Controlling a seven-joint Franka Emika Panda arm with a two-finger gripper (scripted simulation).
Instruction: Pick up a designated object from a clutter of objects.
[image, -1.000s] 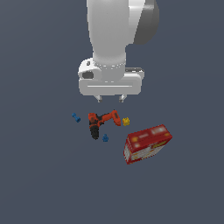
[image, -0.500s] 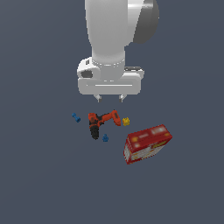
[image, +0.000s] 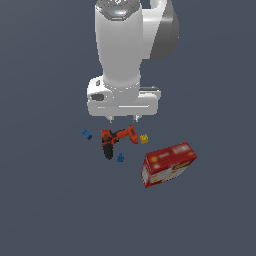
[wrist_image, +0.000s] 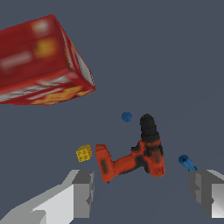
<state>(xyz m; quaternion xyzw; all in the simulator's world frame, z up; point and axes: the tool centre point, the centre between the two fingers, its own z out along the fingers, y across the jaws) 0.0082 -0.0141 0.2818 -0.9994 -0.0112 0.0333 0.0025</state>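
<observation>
The orange-red drill (image: 118, 139) with a black chuck lies on the dark floor; it also shows in the wrist view (wrist_image: 133, 155). My gripper (image: 123, 120) hangs open and empty just above it, its fingertips (wrist_image: 83, 192) wide apart on either side of the drill in the wrist view. The clutter around it is a red box (image: 167, 163), a tiny yellow block (image: 144, 138) and two tiny blue pieces (image: 86, 134) (image: 120, 158).
In the wrist view the red box (wrist_image: 41, 61) lies beyond the drill, the yellow block (wrist_image: 84, 153) sits beside the drill's orange end, and one blue piece lies near its black end, the other off to the right.
The gripper has come lower toward the drill, still open. The objects have not moved.
</observation>
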